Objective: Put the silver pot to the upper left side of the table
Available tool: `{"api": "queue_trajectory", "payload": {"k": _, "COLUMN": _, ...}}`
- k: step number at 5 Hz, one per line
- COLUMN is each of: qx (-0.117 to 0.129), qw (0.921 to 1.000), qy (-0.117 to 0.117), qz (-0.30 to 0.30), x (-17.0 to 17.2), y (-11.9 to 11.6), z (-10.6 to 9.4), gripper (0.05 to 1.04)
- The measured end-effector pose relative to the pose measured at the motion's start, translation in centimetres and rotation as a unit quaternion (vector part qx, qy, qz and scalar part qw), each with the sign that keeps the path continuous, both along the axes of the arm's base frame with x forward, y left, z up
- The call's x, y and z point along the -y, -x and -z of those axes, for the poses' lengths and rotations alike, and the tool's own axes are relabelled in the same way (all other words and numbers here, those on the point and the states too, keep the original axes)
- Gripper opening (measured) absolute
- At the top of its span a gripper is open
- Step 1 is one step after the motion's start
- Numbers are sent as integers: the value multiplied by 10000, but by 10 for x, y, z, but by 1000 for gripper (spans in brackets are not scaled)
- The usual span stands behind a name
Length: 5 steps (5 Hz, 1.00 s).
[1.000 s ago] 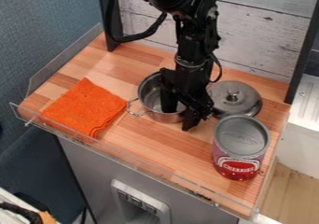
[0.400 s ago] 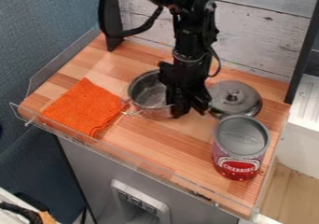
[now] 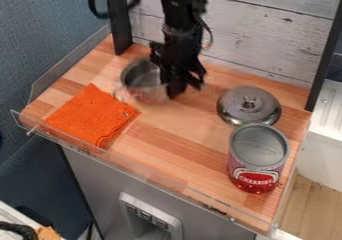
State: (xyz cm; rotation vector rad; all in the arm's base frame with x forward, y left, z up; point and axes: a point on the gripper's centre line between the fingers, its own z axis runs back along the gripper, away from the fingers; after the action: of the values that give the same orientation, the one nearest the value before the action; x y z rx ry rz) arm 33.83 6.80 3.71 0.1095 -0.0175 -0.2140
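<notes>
One round metal pot (image 3: pixel 141 79), rim in black tool (image 3: pixel 185 86).

This is looking like a lab's mock kitchen: a robot arm (image 3: pixel 179 31) is hanging over a tabletop (image 3: pixel 170 141), with a pot (image 3: pixel 141 76), lid (image 3: pixel 244 108) and can (image 3: pixel 259 146) showing.

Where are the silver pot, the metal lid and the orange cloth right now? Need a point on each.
Silver pot (image 3: pixel 141 76): camera view, on the inside of the bowl, beside the gripper (image 3: pixel 175 80).
Metal lid (image 3: pixel 249 103): camera view, on the knob at its centre.
Orange cloth (image 3: pixel 91 115): camera view, middle of its top face.
</notes>
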Motion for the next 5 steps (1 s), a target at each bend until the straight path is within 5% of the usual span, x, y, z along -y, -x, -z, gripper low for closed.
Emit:
{"api": "queue_trajectory", "payload": {"k": 3, "qx": -282, "qw": 9986, "qy": -30, "qz": -445, "x": -48, "y": -17, "z": 29, "gripper": 99}}
{"api": "queue_trajectory", "payload": {"k": 4, "qx": -384, "qw": 9983, "qy": 109, "qz": -425, "x": -47, "y": -11, "z": 31, "gripper": 285}}
{"api": "queue_trajectory", "payload": {"k": 5, "qx": 96, "qw": 9983, "qy": 239, "qz": -522, "x": -46, "y": -10, "z": -11, "gripper": 565}}
